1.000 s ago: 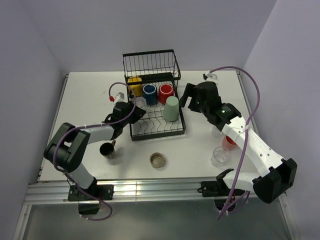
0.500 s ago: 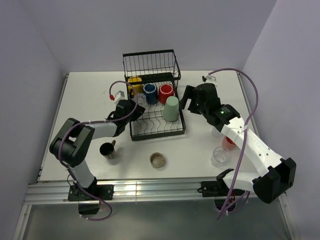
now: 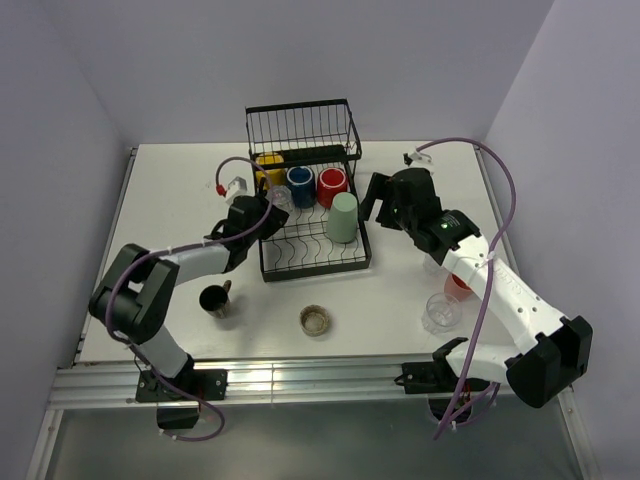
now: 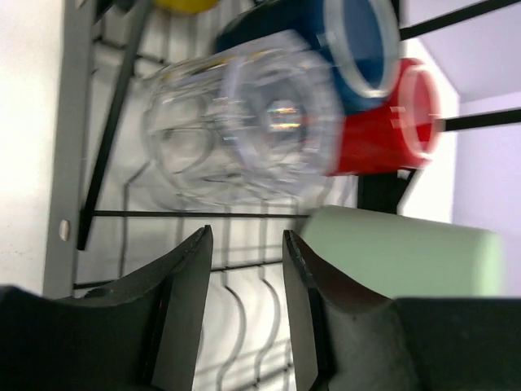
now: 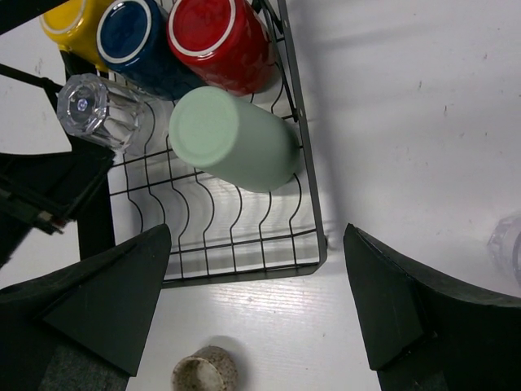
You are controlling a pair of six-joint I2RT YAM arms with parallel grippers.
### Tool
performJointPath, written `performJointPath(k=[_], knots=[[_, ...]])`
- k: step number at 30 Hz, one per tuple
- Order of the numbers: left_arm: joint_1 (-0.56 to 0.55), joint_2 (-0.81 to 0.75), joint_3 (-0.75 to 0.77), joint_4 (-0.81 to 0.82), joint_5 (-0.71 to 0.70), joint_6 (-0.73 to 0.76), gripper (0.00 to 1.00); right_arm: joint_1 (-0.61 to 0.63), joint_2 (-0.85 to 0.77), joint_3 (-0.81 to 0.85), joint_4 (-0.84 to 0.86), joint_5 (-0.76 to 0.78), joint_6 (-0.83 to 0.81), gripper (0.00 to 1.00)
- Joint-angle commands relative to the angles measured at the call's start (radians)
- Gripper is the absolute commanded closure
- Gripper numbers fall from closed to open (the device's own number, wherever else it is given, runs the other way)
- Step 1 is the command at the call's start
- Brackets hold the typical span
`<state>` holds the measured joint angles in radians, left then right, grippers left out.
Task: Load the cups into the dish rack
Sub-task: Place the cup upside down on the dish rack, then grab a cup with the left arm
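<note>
The black wire dish rack (image 3: 312,258) holds a yellow mug (image 3: 268,161), a navy mug (image 3: 299,186), a red mug (image 3: 332,185), a green tumbler (image 3: 344,217) and a clear glass (image 3: 281,203) lying on its side. My left gripper (image 3: 266,213) is at the rack's left side, open and empty. In the left wrist view the clear glass (image 4: 244,122) lies just beyond my gripper (image 4: 244,244). My right gripper (image 3: 383,200) hovers by the rack's right side, wide open and empty (image 5: 256,269). The green tumbler (image 5: 232,138) is below it.
A black mug (image 3: 214,300) stands on the table at the front left. A low brownish glass (image 3: 316,321) stands at the front centre. Under the right arm are a clear glass (image 3: 440,312), a reddish cup (image 3: 458,285) and another clear glass (image 3: 432,262).
My left gripper has shifted slightly along the rack's left side, with the clear glass staying in the rack. My right gripper has barely moved.
</note>
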<state>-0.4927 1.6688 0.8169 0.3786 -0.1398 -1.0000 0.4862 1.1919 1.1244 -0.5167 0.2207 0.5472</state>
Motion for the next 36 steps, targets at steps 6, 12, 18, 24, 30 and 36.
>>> performJointPath(k=[6, 12, 18, 24, 30, 36], knots=[[-0.004, -0.237, 0.016, -0.196, 0.028, 0.093, 0.53, -0.008, -0.035, -0.003, 0.033, 0.025, -0.015, 0.06], [-0.006, -0.417, 0.044, -0.406, 0.005, 0.155, 0.51, -0.008, -0.043, -0.009, 0.044, 0.0, -0.01, 0.06], [-0.01, -0.541, 0.148, -0.821, -0.072, 0.215, 0.48, -0.008, -0.058, -0.011, 0.032, 0.002, -0.021, 0.06], [-0.009, -0.675, 0.18, -1.191, -0.178, 0.17, 0.47, -0.009, -0.058, -0.015, 0.035, -0.004, -0.016, 0.06], [-0.014, -0.747, 0.131, -1.357, -0.109, 0.166, 0.48, -0.008, -0.035, -0.012, 0.049, -0.021, -0.012, 0.06], [-0.017, -0.784, 0.084, -1.431, -0.107, 0.164, 0.48, -0.008, -0.028, -0.02, 0.067, -0.043, -0.004, 0.06]])
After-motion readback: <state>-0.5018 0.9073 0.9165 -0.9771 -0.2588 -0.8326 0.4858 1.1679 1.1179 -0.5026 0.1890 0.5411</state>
